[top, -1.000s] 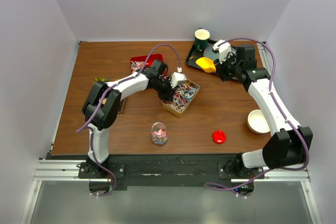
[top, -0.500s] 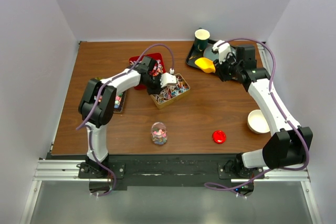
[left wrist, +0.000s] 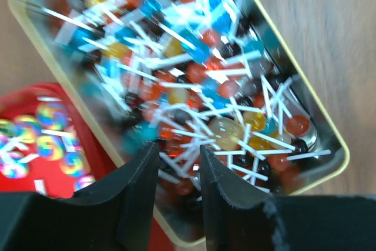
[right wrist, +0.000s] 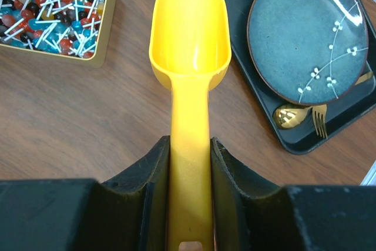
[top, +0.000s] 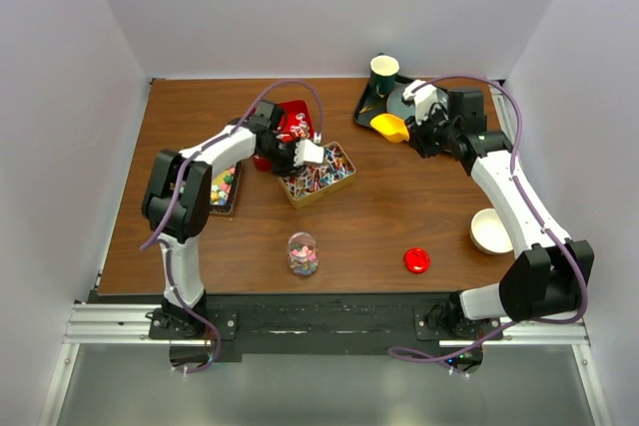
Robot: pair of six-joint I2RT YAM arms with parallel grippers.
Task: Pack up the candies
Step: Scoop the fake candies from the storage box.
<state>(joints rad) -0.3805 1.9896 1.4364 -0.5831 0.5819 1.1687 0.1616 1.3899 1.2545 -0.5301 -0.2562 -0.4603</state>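
Note:
A gold tin full of round lollipops sits mid-table, touching a red tray of swirl lollipops. My left gripper stands at the tin's left end. In the left wrist view the left gripper straddles the wall of the tin, one finger over the red tray, and is part open. Tiny multicoloured candies fill a clear jar and a dark tray. My right gripper is shut on the handle of an empty yellow scoop, held above the table near the black tray.
A black tray at the back right holds a blue plate, gold cutlery and a green cup. A red round lid lies near the front. A white bowl sits under the right arm.
My left gripper has moved left and back, and the gold tin has slid with it up against the red tray. The right arm and scoop have stayed put.

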